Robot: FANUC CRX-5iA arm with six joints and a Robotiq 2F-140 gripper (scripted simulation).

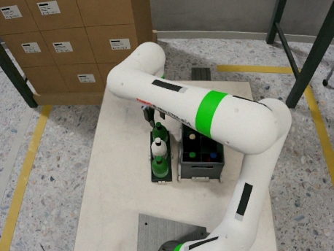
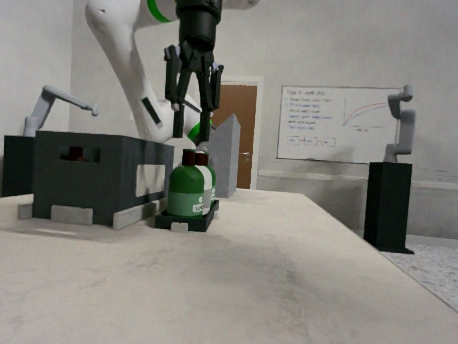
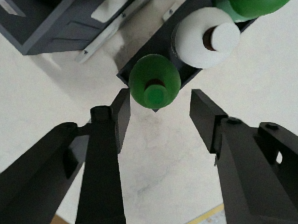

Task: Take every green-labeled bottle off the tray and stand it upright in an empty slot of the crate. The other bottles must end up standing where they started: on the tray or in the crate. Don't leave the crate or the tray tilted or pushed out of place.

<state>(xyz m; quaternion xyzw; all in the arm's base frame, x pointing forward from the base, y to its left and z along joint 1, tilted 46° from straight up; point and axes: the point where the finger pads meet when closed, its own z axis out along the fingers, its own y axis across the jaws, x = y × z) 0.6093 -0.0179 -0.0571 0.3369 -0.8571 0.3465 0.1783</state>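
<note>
The tray [image 1: 154, 179] [image 2: 186, 222] [image 3: 156, 45] holds an upright row: a far green bottle [image 1: 159, 134] [image 2: 185, 187] [image 3: 160, 69], a middle white bottle [image 1: 159, 149] [image 3: 192, 42] and a near green bottle [image 1: 160, 168] [image 3: 256, 4]. The crate [image 1: 200, 171] [image 2: 75, 187] [image 3: 65, 41] holds bottles with a cream cap [image 1: 192, 136], a green cap [image 1: 192, 155] and a blue cap [image 1: 213, 155]. The slot right of the cream cap looks empty; the arm hides part of the crate's back. My gripper [image 2: 191, 136] [image 3: 160, 102] is open and empty, pointing down above the far green bottle's cap.
The crate stands right beside the tray in the top view, a narrow gap between them. Low light stops [image 1: 200, 179] [image 2: 71, 214] edge the crate. The arm [image 1: 164, 95] reaches over the crate. A grey plate [image 1: 157, 226] lies at the arm's base. Stacked cartons [image 1: 73, 33] stand behind the table.
</note>
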